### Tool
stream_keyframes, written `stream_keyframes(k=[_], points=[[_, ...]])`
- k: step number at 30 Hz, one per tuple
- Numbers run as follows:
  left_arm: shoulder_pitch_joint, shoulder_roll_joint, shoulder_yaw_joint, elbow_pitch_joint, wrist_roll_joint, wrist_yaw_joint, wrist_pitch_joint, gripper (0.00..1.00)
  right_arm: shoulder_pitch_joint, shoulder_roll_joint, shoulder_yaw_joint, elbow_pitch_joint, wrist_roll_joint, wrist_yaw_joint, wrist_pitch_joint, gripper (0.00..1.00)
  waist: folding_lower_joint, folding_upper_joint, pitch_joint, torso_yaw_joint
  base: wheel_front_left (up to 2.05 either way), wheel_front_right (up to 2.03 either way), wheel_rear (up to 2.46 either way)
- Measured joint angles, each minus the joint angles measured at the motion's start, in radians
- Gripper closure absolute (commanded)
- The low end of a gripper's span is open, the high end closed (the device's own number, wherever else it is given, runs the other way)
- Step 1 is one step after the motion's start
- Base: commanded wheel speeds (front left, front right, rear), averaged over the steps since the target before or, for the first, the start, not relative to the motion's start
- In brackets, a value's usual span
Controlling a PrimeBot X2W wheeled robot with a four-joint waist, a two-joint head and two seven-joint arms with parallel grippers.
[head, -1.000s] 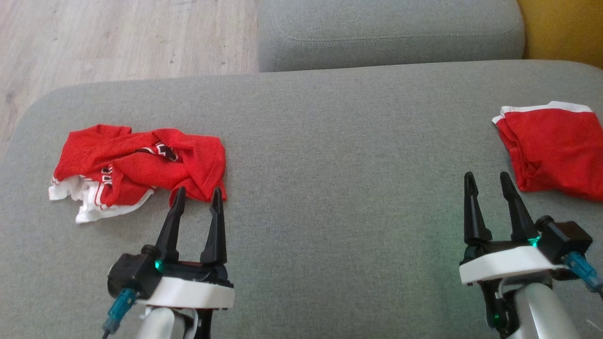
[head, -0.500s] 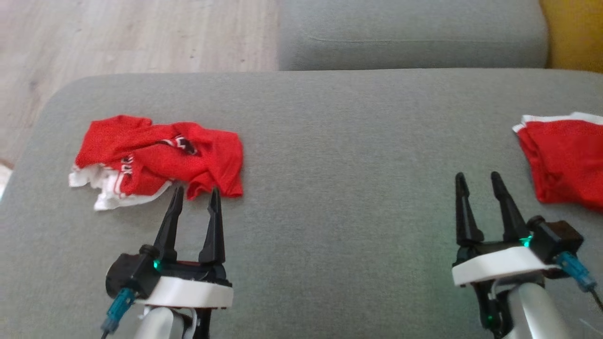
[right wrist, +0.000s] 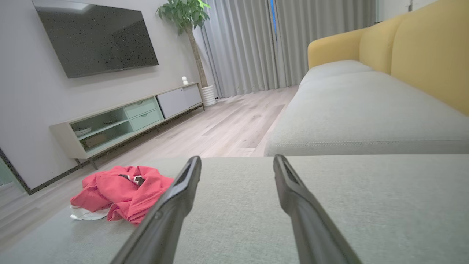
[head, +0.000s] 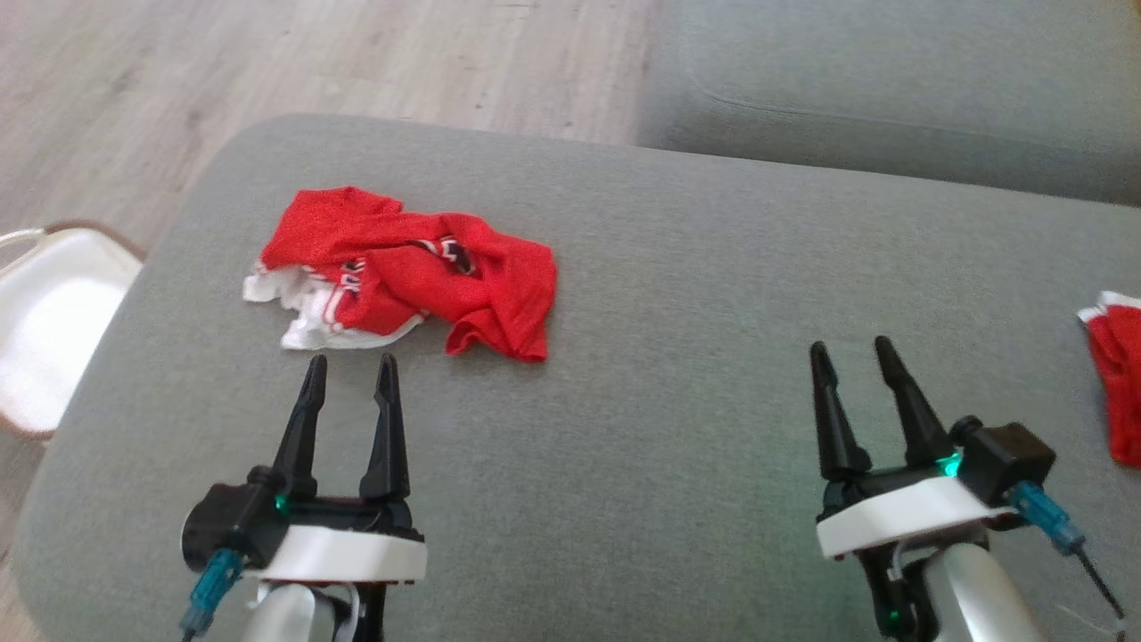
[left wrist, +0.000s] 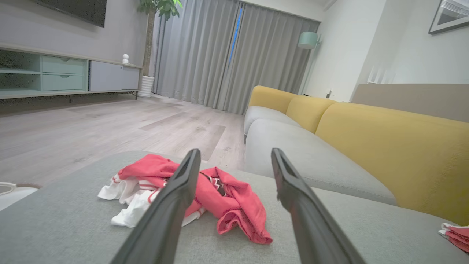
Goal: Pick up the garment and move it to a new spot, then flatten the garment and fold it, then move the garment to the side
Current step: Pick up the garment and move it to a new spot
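The garment (head: 410, 272) is a crumpled red jersey with white trim and dark lettering, lying on the grey cushion (head: 677, 294) at its left end. It also appears ahead in the left wrist view (left wrist: 205, 190) and at the lower left of the right wrist view (right wrist: 124, 192). My left gripper (head: 349, 364) hovers open just short of the garment's near edge, holding nothing. Further right, my right gripper (head: 850, 346) is open and empty over bare cushion.
A second red and white garment (head: 1114, 374) lies at the cushion's right edge. A white basket stands beside the cushion's left end over wooden floor (head: 357, 53). Another grey sofa seat (head: 891, 80) lies beyond, with yellow backrests (left wrist: 395, 139).
The head camera has turned left, shifting the whole picture rightward and bringing the white basket into view. Both grippers stay open and are moving level over the cushion.
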Motion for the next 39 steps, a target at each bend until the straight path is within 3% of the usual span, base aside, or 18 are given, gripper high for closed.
stream_keyframes(k=[12, 19, 26, 33, 36, 39], points=[[0.023, 0.0, 0.02, 0.001, 0.009, -0.001, 0.0, 0.0, 0.021, 0.0, 0.064, 0.013, 0.021, 0.0, 0.0, 0.0, 0.0, 0.0, -0.008, 0.088, 0.0, 0.0, 0.0], [0.022, 0.0, 0.041, -0.002, 0.009, -0.004, 0.0, 0.0, 0.021, 0.0, 0.069, 0.012, 0.028, 0.0, 0.0, 0.0, 0.0, 0.0, 0.011, 0.082, 0.0, 0.0, 0.0], [-0.071, 0.006, 0.135, 0.048, 0.076, -0.025, 0.0, 0.0, 0.014, 0.0, 0.028, -0.011, -0.002, 0.0, 0.0, 0.0, 0.0, 0.0, 0.079, 0.047, 0.0, 0.0, 0.0], [-0.358, 0.124, 0.143, 0.272, 0.106, -0.043, 0.002, 0.0, -0.049, 0.0, -0.035, -0.059, -0.048, 0.0, 0.0, 0.0, 0.0002, 0.0, 0.177, 0.002, 0.0, 0.0, 0.0], [-0.489, 0.181, 0.085, 0.393, 0.103, -0.048, 0.056, 0.0, -0.078, 0.0, -0.054, -0.084, -0.065, 0.0, 0.0, 0.0, 0.0002, 0.0, 0.224, -0.018, 0.0, 0.0, 0.0], [-0.596, 0.227, -0.04, 0.487, 0.051, -0.05, 0.135, 0.0, -0.095, 0.0, -0.062, -0.1, -0.073, 0.0, 0.0, 0.0, 0.0003, 0.0, 0.269, -0.039, 0.0, 0.0, 0.0]])
